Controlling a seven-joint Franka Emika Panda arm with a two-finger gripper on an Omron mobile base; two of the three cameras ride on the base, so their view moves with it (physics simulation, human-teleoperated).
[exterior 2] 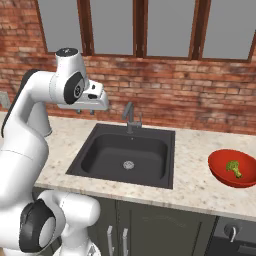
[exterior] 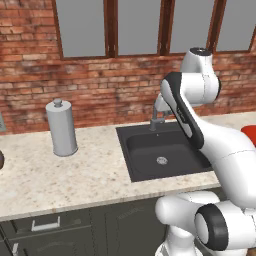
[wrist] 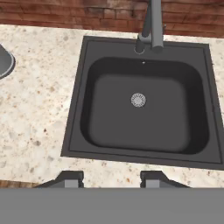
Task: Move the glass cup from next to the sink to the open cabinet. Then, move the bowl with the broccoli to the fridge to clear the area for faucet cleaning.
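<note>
Right base view: one sink [exterior 2: 125, 156], one faucet [exterior 2: 130, 117], one red bowl [exterior 2: 234, 168]; tool [wrist: 111, 178] tips apart, empty

Looks like a home kitchen.
Sink [exterior 2: 125, 155] and faucet [exterior 2: 130, 117] set in speckled stone counter [exterior: 60, 175], brick wall [exterior 2: 175, 90] behind, cabinets [exterior 2: 150, 230] underneath.

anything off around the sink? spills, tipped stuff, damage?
Nothing stands out. The sink is empty and dry, the faucet upright, the grey canister standing on the counter, and the red bowl sits level with its broccoli inside.
</note>
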